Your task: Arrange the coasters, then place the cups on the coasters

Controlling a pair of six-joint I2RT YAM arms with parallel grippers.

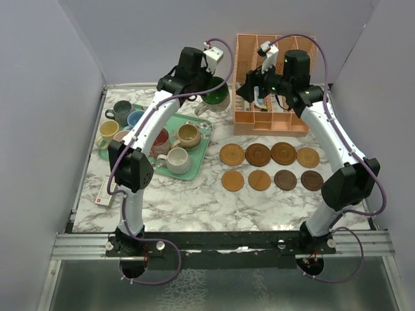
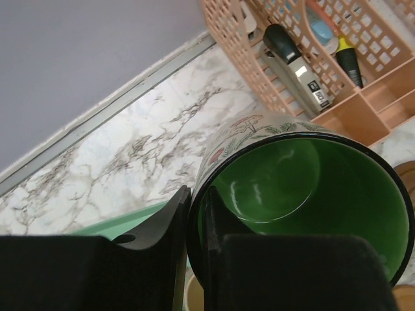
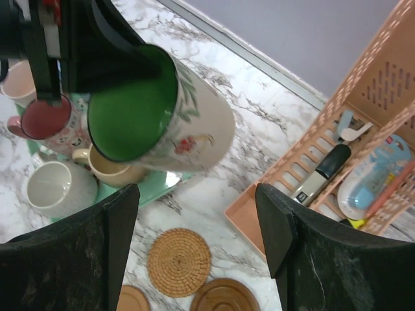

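Coasters (image 1: pixel 258 154) appear arranged: eight round discs, tan to dark brown, in two rows of four just in front of the peach basket (image 1: pixel 269 131), none carrying a cup yet. We judge the step in hand to be the first placement. The left gripper (image 2: pixel 196 233) is pinched narrow on the rim of the green cup (image 2: pixel 311 194), one finger inside the mouth and one outside, holding it aloft just off the basket's left wall. The right gripper (image 3: pixel 198 194) hangs over the basket's front left corner with jaws spread wide and nothing between them. The cup is glossy green inside with a dark rim, cream outside with painted leaves and a reddish motif; its handle is visible to us. It hangs strongly tilted, mouth turned sideways. To do this well, we would level the cup before descending, since a rim pinch lets it swing. We would carry it slowly to the right gripper's open jaws. We would let the right gripper close on it, then release the left. The other seven cups (image 1: pixel 176 160) cluster at the mint-green tray (image 1: pixel 206 133), well left of the basket.
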